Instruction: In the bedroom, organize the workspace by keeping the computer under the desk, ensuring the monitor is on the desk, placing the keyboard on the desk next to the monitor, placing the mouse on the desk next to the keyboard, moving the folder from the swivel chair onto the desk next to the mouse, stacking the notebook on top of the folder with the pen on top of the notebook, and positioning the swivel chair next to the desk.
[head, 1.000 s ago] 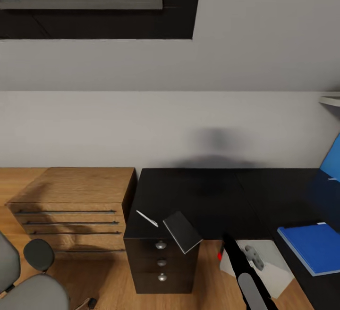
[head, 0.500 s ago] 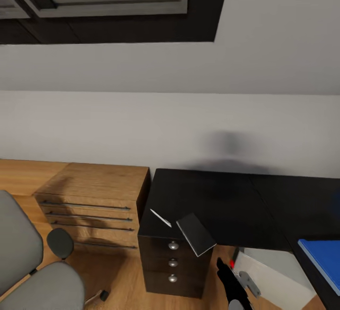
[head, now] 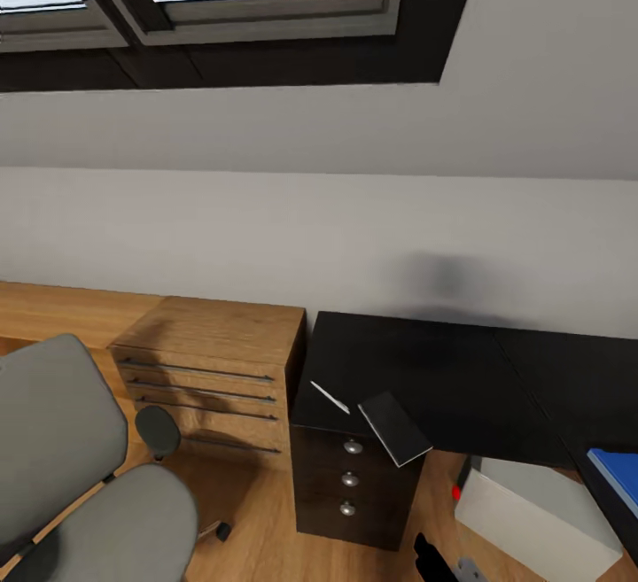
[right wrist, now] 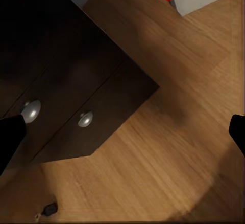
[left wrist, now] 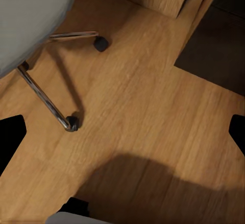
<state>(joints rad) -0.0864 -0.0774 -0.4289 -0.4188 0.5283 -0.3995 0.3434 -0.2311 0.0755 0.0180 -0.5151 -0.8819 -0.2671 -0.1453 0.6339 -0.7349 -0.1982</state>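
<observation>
Both pincers stand with fingers apart and carry nothing: the left pincer (left wrist: 122, 132) hangs over bare floor beside the swivel chair's wheeled base (left wrist: 71, 122), the right pincer (right wrist: 122, 137) over floor by the desk's drawer unit (right wrist: 76, 116). On the desk (head: 443, 369) the notebook (head: 394, 428) overhangs the front edge above those drawers, the pen (head: 330, 397) just beside it. The folder (head: 618, 476) lies further along. Risk: a careless reach could knock the notebook off (it looks poorly supported), and the swivel chair (head: 80, 476) could roll if bumped.
</observation>
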